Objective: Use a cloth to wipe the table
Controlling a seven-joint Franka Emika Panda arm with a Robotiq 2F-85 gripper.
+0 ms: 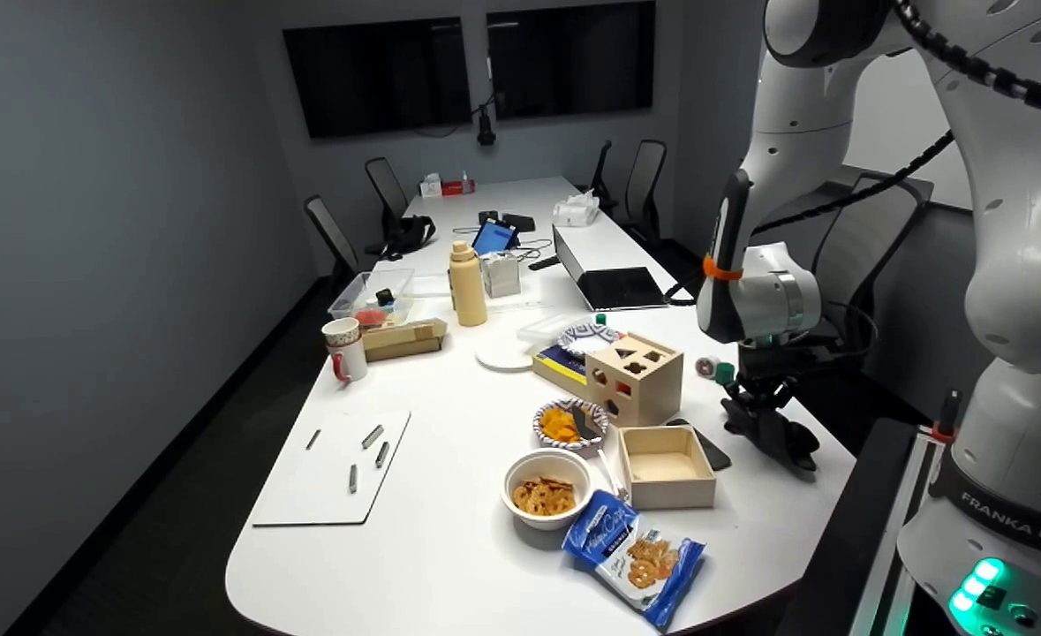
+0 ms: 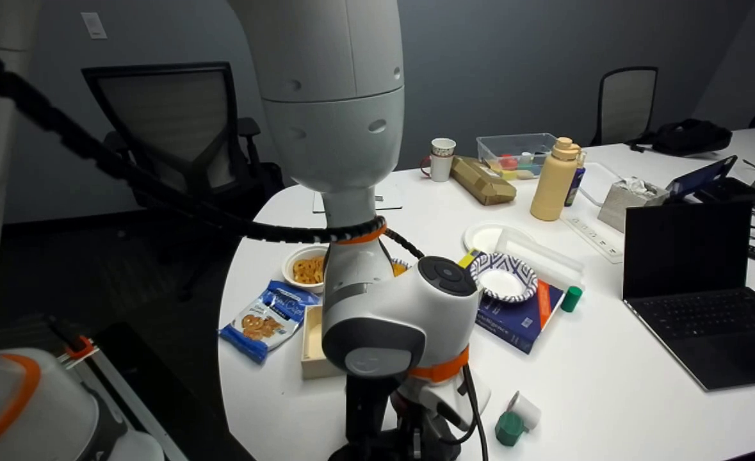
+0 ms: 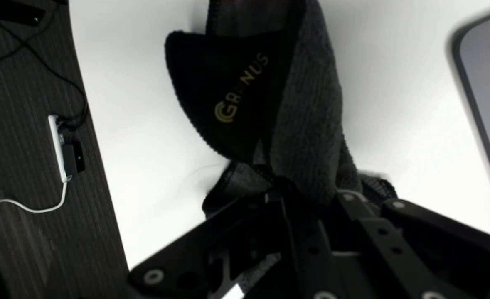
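The dark metal robot hand (image 3: 311, 199) pinches a bunched grey-and-black fabric cloth (image 3: 307, 124) lying on the white bench (image 1: 449, 495) near its edge. Gold letters (image 3: 249, 77) on the cloth read "GR", one unclear, then "NUS"; the white robot base (image 1: 1010, 495) reads "FRANKA EMIK".

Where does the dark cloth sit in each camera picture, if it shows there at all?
In an exterior view: dark cloth, right of centre, below mid-height, under the hand.
In an exterior view: can't make it out near the bottom edge, where the robot arm reaches down.
In the wrist view: dark cloth, mid-picture, from the top edge down to the hand.
Shared landmark: the white table, in all three.
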